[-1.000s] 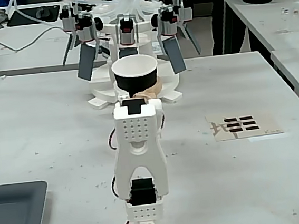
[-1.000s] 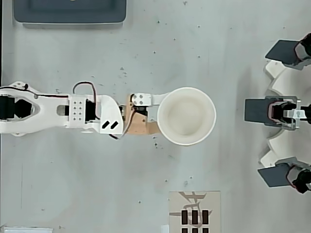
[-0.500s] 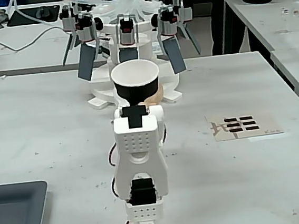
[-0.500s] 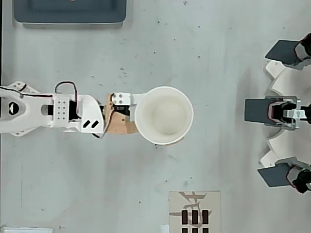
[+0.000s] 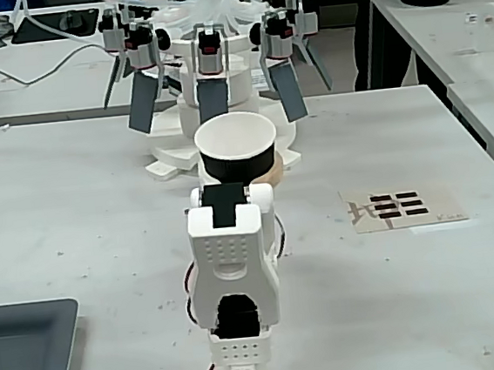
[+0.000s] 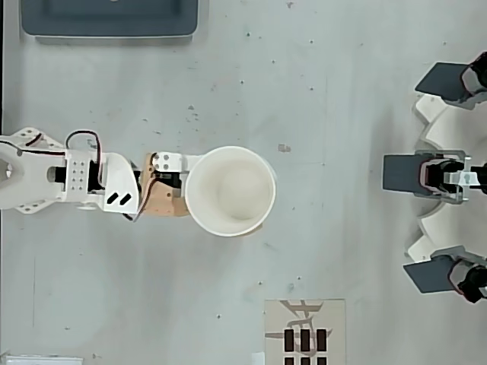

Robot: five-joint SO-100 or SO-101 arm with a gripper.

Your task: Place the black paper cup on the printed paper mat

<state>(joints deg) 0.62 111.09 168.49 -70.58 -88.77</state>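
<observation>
Shell: white printed plastic arm [image 5: 233, 265], blocky segments, dotted hole grid
Motors: black servo blocks showing in the gaps
Cables: thin red and black wires looping beside joints
Gripper [image 6: 171, 194]: white, tan wood-coloured finger

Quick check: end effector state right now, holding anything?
End effector: closed on the black paper cup, which sits away from the printed paper mat.
</observation>
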